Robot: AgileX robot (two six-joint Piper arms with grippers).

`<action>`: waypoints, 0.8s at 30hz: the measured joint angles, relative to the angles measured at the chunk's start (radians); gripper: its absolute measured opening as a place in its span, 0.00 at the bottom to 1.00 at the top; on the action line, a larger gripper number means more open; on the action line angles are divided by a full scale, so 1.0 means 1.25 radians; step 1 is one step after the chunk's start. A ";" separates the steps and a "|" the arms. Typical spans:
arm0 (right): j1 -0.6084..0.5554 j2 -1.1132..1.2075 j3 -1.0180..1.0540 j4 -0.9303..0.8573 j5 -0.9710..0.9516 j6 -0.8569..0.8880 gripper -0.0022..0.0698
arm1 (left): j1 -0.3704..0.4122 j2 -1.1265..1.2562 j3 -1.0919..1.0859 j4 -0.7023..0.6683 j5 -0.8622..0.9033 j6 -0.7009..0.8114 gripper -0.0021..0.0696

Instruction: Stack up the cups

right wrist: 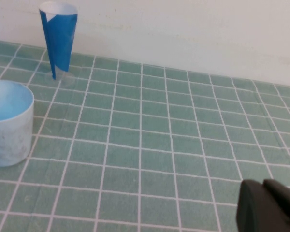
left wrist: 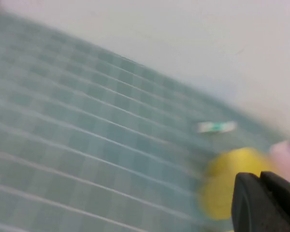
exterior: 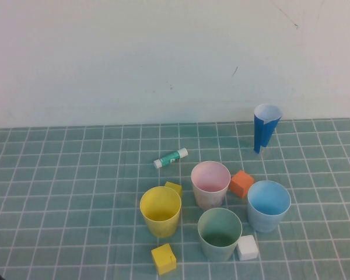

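Four cups stand upright and apart, nothing nested, so the stacking is not yet begun. The yellow cup [exterior: 160, 210] sits toward the near edge of the tiled table [exterior: 58, 192], the pink cup [exterior: 210, 184] just behind and beside it, the green cup [exterior: 220, 233] nearest the front edge, the blue cup [exterior: 269, 205] toward the right.

To do the first pick well, I judge a gripper should open wide, come down over one rim wall and lift straight up. The small blocks crowd things: a yellow block [exterior: 164, 258] in front, an orange block [exterior: 241, 184] between pink and blue, a white block [exterior: 247, 247] touching or nearly touching the green cup. The dark-blue paper cone [exterior: 265, 129] near the far edge is best left alone.

Only a tip of the left arm shows in the high view. The left gripper [left wrist: 267, 203] hangs high with its tips pressed together, empty, the yellow cup ahead. The right gripper [right wrist: 268, 208] is likewise pinched closed on nothing, over bare tiles, the blue cup well off to one side.
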 joint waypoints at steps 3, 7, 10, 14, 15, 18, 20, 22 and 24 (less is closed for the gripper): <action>0.000 0.000 0.000 0.000 0.000 0.000 0.03 | 0.000 0.000 0.002 -0.218 -0.013 -0.077 0.03; 0.000 0.000 0.000 0.000 0.000 0.000 0.03 | 0.000 0.000 0.002 -0.327 -0.034 -0.100 0.03; 0.000 0.000 0.000 0.000 0.000 0.000 0.03 | 0.000 0.000 0.002 -0.337 -0.044 -0.103 0.03; 0.000 0.000 0.000 0.000 0.000 0.000 0.03 | 0.000 0.000 0.002 -0.337 -0.064 -0.103 0.03; 0.000 0.000 0.000 0.000 0.000 0.000 0.03 | 0.000 0.000 0.002 -0.337 -0.073 -0.103 0.03; 0.000 0.000 0.000 0.000 0.000 -0.002 0.03 | 0.000 0.000 0.002 -0.358 -0.096 -0.103 0.03; 0.000 0.000 0.000 0.000 0.000 -0.005 0.03 | 0.000 0.000 0.002 -0.379 -0.103 -0.103 0.03; 0.000 0.000 0.000 0.000 0.000 -0.002 0.03 | 0.000 0.000 0.002 -0.386 -0.105 -0.103 0.03; 0.000 0.000 0.000 0.038 -0.005 0.010 0.03 | 0.000 0.000 -0.004 -0.381 -0.091 -0.071 0.03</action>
